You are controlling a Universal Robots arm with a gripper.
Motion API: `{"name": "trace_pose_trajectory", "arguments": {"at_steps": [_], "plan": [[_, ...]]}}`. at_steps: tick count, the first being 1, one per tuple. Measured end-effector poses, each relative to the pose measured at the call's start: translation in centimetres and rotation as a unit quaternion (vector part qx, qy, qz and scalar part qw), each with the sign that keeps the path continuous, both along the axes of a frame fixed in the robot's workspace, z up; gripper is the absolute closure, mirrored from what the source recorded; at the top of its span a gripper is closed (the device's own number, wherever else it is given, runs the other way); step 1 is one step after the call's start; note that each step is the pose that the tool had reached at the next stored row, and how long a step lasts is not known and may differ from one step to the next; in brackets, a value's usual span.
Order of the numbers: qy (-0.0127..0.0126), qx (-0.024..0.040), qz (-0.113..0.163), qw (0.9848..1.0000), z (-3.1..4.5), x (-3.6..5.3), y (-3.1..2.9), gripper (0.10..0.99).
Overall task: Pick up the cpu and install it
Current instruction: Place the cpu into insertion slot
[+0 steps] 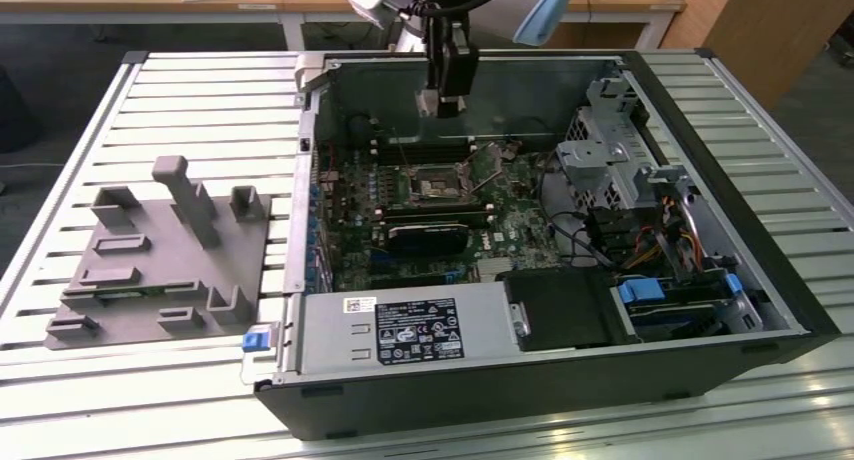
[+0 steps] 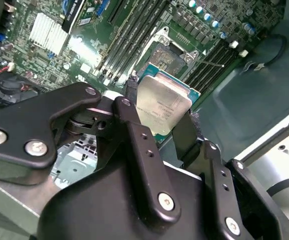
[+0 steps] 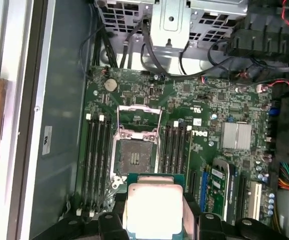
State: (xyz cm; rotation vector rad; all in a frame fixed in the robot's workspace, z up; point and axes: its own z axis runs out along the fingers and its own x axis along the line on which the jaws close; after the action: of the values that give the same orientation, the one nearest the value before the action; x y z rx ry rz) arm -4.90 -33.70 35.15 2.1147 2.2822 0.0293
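Gripping the cpu (image 2: 160, 107) by two opposite edges, my end effector (image 1: 446, 102) hangs over the open computer case (image 1: 534, 390), its two black fingers (image 2: 137, 135) closed only as far as the chip's width allows. In both wrist views I see the chip's silvery metal top facing the camera, held clear above the motherboard (image 3: 184, 100). The dark socket (image 3: 134, 152) lies open below it, its metal frame swung up, with memory slots (image 3: 97, 160) on either side. In the exterior view the end effector sits at about twelve o'clock of the socket, near the case's far wall. A grey plastic tray (image 1: 147, 270) rests on the slatted surface (image 1: 200, 90) at nine o'clock of the case.
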Motion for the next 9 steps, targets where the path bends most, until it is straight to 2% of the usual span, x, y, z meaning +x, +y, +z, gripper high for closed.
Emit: {"name": "trace_pose_trajectory", "arguments": {"at_steps": [4, 9], "plan": [[-0.0001, 0.0001, 0.0, 1.0, -0.74, 0.2, 0.47, 0.557], [-0.0001, 0.0001, 0.0, 1.0, -1.66, 0.59, 0.62, 0.557]]}}
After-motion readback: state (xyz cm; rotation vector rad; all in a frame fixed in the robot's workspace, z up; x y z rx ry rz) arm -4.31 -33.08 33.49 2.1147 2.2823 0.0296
